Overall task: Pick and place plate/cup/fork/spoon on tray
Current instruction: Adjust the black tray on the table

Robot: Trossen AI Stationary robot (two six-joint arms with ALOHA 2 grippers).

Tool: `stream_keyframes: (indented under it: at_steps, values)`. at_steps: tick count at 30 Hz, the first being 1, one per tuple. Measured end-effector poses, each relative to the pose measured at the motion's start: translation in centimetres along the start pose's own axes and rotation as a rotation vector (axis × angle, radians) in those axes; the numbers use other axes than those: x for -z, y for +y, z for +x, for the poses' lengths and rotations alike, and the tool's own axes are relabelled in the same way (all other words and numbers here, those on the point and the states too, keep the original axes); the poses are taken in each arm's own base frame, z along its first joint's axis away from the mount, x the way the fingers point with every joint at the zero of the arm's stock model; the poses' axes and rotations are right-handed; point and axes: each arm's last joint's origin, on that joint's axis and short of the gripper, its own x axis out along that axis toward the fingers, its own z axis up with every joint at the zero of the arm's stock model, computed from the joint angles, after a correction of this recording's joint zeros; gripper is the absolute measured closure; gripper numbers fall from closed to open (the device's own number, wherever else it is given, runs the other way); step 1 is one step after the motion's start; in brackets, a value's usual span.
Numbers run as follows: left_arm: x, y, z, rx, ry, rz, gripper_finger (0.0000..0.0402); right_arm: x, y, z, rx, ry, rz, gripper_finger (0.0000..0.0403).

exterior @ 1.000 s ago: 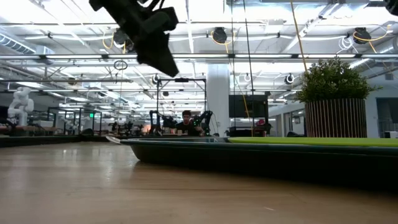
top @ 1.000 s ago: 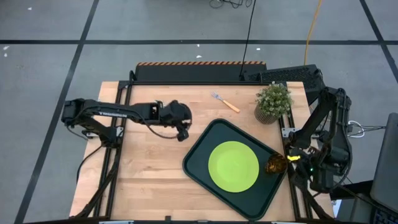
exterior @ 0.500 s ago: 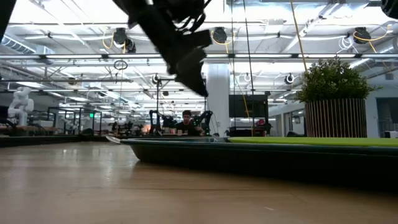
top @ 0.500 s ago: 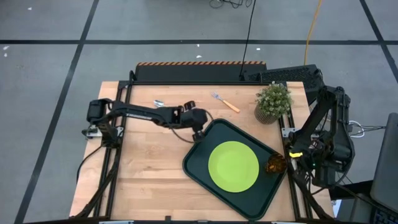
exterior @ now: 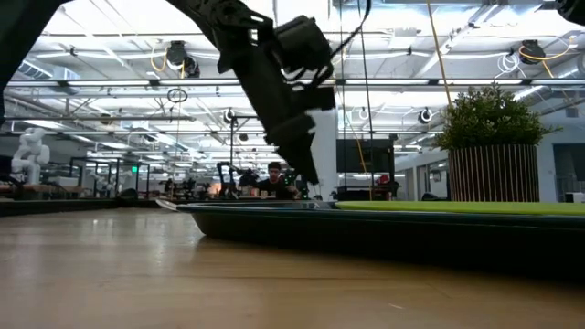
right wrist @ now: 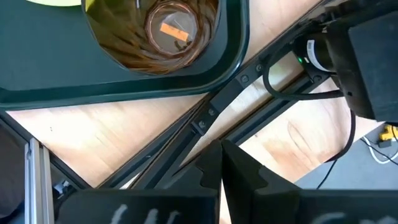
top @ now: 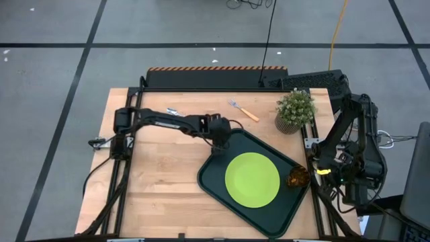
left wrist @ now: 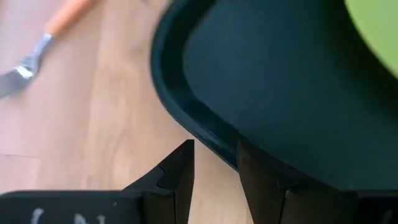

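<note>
The dark tray (top: 213, 180) lies right of the table's middle, with the lime-green plate (top: 252, 179) flat on it and the amber cup (top: 297, 177) upright in its right corner. The fork (top: 243, 111) lies on the wood beyond the tray. A little of the spoon (top: 172, 111) shows beside my left arm. My left gripper (top: 219, 145) is open at the tray's far-left corner; in the left wrist view one finger (left wrist: 180, 177) is over the wood, the other (left wrist: 258, 180) over the tray. My right gripper (right wrist: 222, 155) is shut, off the table's right edge near the cup (right wrist: 177, 28). My left gripper (exterior: 315, 189) slants down with the tray's corner rim (left wrist: 208, 143) between its open fingers. I cannot tell whether a finger touches the rim.
A potted plant (top: 295, 111) stands at the far right, beyond the tray. The right arm's frame rails (right wrist: 205, 118) run along the table's right edge beside the tray. Bare wood lies left of and in front of the tray.
My left gripper has gone toward the table's right edge and down, from the bare wood to the tray's far-left corner, rolling a little; its finger gap looks the same. The spoon's bowl has come out from under the arm. The tray, plate and cup have stayed put.
</note>
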Motion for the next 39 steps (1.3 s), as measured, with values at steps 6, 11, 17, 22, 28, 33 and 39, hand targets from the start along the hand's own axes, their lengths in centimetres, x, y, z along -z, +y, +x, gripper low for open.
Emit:
stream_keyframes:
  at_steps: [6, 11, 17, 22, 28, 33, 39]
  values:
    - [0.4, -0.8, 0.4, 0.015, 0.037, 0.040, 0.0277, 0.1, -0.1, 0.0, 0.000, 0.000, 0.011, 0.0403]
    - [0.5, -1.4, 0.3, 0.026, 0.056, 0.083, 0.0277, 0.1, -0.1, 0.0, 0.000, 0.000, 0.025, 0.0403]
    - [1.6, -1.0, 0.2, 0.027, 0.167, -0.067, 0.0277, 0.1, 0.0, 0.0, -0.006, 0.003, 0.030, 0.0403]
    - [1.8, -0.7, 0.2, 0.051, 0.187, -0.224, 0.0277, 0.1, 0.0, 0.0, -0.006, 0.003, 0.037, 0.0403]
    - [1.8, -0.5, 0.3, 0.104, 0.193, -0.340, 0.0277, 0.1, 0.0, 0.0, -0.006, 0.004, 0.042, 0.0403]
    - [1.8, -0.6, 0.3, 0.131, 0.197, -0.379, 0.0277, 0.1, 0.0, 0.0, -0.006, 0.003, 0.036, 0.0403]
    - [1.7, -1.1, 0.2, 0.117, 0.178, -0.138, 0.0277, 0.1, -0.1, 0.0, -0.001, 0.001, 0.026, 0.0403]
